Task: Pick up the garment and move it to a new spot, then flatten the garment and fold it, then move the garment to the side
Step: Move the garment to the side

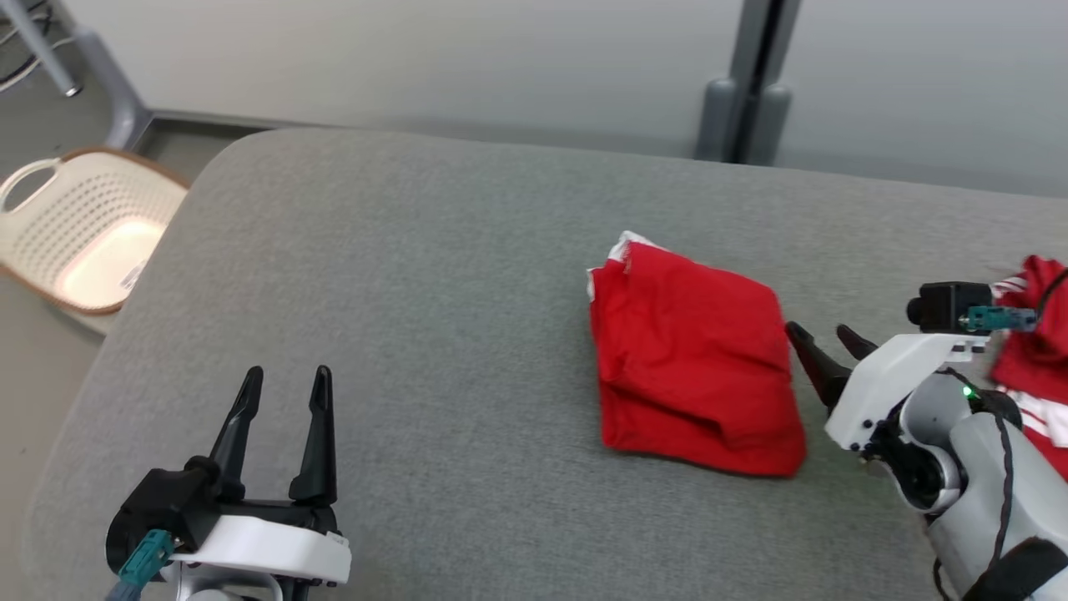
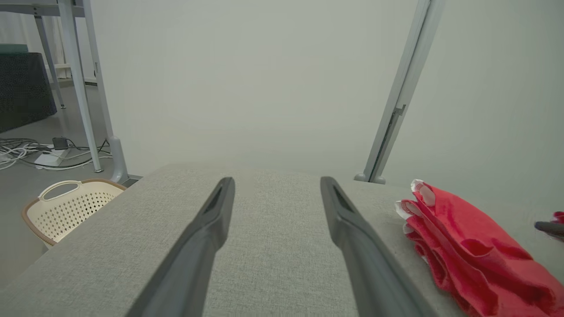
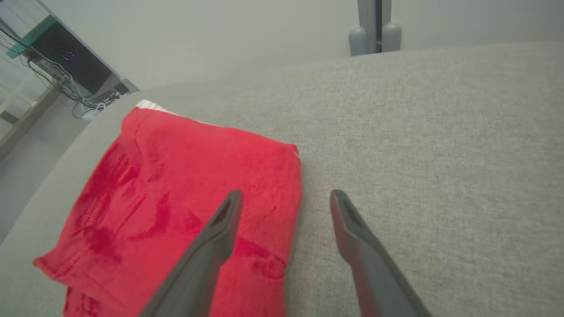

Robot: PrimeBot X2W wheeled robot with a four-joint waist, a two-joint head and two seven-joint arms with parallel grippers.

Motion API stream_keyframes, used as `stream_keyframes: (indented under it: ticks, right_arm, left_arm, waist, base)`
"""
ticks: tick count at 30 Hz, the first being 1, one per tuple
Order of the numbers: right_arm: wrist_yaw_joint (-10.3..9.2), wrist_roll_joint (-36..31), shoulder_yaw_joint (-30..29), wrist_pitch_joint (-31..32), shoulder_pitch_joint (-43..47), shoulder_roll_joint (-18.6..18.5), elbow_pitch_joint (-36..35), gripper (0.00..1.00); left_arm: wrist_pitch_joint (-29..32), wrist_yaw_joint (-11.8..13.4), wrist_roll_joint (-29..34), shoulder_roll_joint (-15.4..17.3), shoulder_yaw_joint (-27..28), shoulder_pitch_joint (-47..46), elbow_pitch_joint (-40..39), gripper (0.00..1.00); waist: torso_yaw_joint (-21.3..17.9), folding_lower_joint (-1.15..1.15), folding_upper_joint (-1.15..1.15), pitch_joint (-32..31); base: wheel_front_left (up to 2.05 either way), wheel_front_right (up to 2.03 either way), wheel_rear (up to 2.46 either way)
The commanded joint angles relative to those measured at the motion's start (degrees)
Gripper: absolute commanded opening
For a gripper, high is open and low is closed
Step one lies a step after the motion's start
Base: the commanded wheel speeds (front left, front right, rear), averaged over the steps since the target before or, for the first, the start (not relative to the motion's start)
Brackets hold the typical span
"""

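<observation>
Jaws, left: spread wide, nothing between them; the left gripper (image 1: 289, 373) sits over bare table top at the lower left, well apart from the garment.
Jaws, right: spread, empty; the right gripper (image 1: 818, 329) is at the garment's right edge, one finger over the cloth and the other over the table top; contact cannot be told.
Garment (image 1: 692, 367): red, folded to a rough square, white trim at its far corner, lying right of middle.
Table top: grey, flat.
Other cloth (image 1: 1035, 334): red with white stripes, behind the right arm.
Basket (image 1: 83, 225): cream, on the floor at left.
</observation>
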Motion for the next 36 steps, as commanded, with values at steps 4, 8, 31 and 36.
stream_keyframes:
  ticks: [4,8,31,36]
  right_arm:
    - [0.0,2.2,-0.69,5.16,-2.52,-0.15,5.66,1.0]
    - [0.0,5.82,-0.18,10.39,-2.8,0.85,8.17,1.0]
    - [0.0,13.44,8.17,0.31,0.57,-1.94,-1.56,0.0]
    - [0.0,14.5,9.87,-0.76,0.5,-2.41,-2.93,0.0]
  left_arm:
    - [-0.19,-0.18,0.43,-0.34,-0.5,-1.2,0.43,1.0]
    - [-0.29,-0.19,0.4,-0.47,-0.64,-1.55,0.93,1.0]
    - [0.57,-2.25,1.5,0.32,-4.79,-2.18,-0.22,1.0]
    - [0.86,-3.02,1.58,0.38,-6.21,-2.46,0.28,1.0]
  waist:
    - [4.09,0.0,0.0,2.93]
    - [4.87,0.0,0.0,3.01]
    - [-14.39,0.0,0.0,-2.06]
    - [-19.58,0.0,0.0,-1.82]
  base:
    - [0.0,0.0,0.0]
    - [0.0,0.0,0.0]
    - [0.0,0.0,0.0]
    - [0.0,0.0,0.0]
